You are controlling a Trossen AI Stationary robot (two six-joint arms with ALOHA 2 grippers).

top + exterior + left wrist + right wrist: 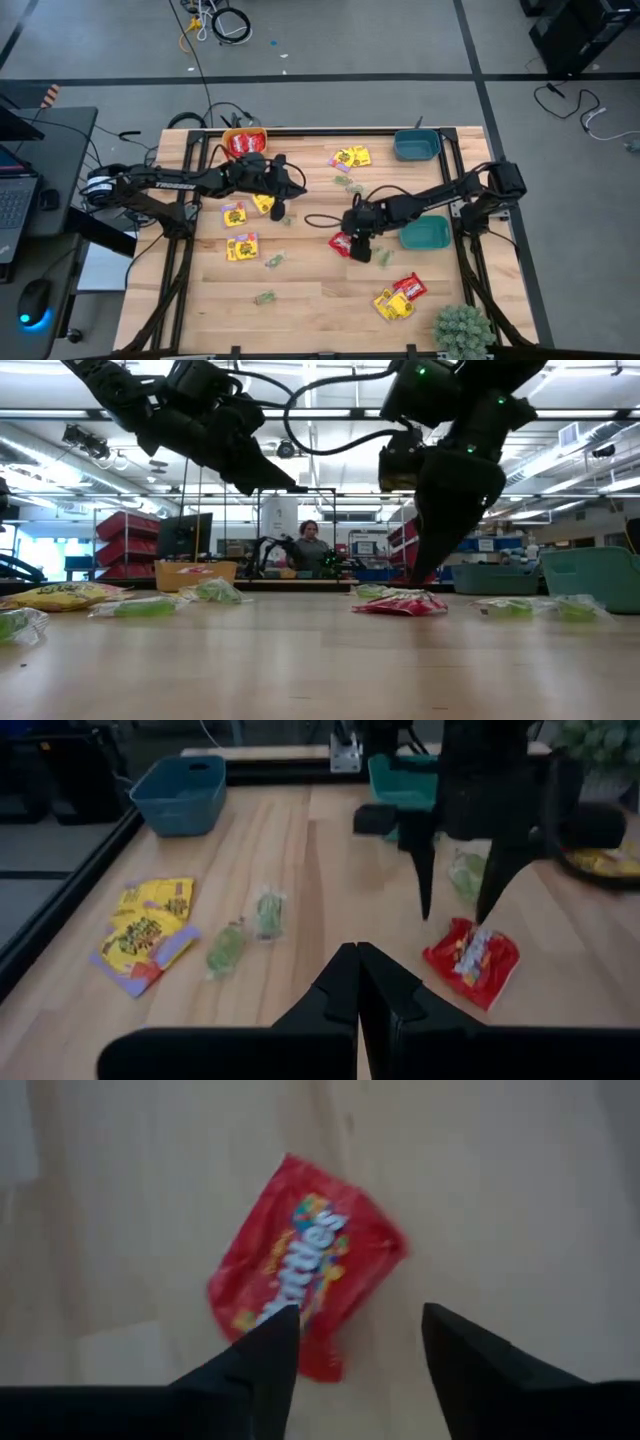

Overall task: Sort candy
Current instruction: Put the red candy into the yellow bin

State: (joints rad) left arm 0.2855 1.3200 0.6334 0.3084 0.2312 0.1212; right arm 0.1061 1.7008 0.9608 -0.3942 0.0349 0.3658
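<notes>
Worktop (300, 290) is far from sorted: candy lies loose all round both arms, yellow, red and pale green packets mixed. Orange bowl (243, 139) beyond the left gripper (279, 206) holds some red ones; the two teal bowls (425, 235) beside the right arm look empty. Most of the job is left, I'd say. Left gripper is shut, empty, raised. Right gripper (360, 1342) hangs open, empty, right over a red packet (305, 1260) lying flat between its fingers. Packet reads like "Skittles", blurred. Yellow packets' (145, 927) print is unreadable.
</notes>
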